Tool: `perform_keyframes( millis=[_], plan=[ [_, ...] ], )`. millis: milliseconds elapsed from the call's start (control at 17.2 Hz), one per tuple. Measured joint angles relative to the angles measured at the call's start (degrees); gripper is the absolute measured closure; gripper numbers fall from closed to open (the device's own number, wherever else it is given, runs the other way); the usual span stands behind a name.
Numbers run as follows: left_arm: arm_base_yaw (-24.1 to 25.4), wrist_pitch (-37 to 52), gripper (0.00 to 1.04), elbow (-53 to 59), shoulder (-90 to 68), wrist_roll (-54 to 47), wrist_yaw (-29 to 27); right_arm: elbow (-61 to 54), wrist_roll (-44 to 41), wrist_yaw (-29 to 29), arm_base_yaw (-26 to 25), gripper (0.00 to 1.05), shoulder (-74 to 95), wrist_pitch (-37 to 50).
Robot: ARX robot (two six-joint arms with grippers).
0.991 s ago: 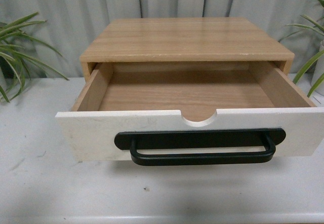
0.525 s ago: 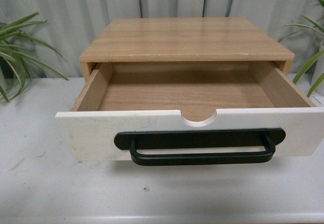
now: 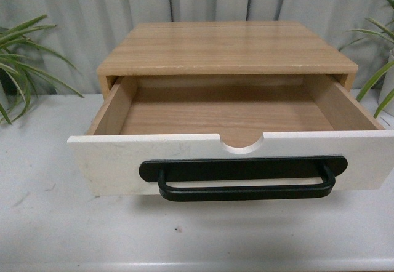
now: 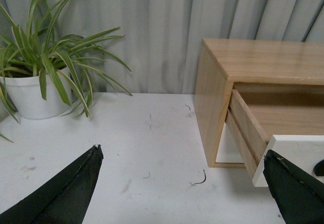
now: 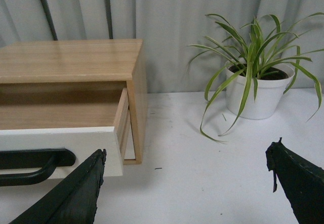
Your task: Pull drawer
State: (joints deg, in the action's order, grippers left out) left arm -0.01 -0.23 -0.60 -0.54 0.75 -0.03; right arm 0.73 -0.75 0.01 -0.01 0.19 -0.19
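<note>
White-fronted drawer point(image 3: 234, 155) sits pulled out of the wood cabinet point(image 3: 225, 47) at our 12 o'clock, potted plants point(image 4: 30, 89) point(image 5: 258, 89) at 10 and 2, both grippers point(image 4: 182, 188) point(image 5: 185, 186) wide open, empty, beside it.

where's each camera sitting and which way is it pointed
Front view: on the robot's body, facing the open drawer and its black handle; no arm shows.
Left wrist view: on the left arm, facing the wooden cabinet's left side and a potted plant; left hand open.
Right wrist view: on the right arm, facing the cabinet's right side and another potted plant; right hand open.
All three share the drawer.
</note>
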Motion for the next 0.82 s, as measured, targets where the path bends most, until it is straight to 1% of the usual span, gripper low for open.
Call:
perform_keyframes(
  millis=[816],
  plan=[
    [0.0,0.0,0.07,0.0,0.0,0.0,0.0,0.0,0.0,0.0,0.0,0.06,0.0,0.0]
  ],
)
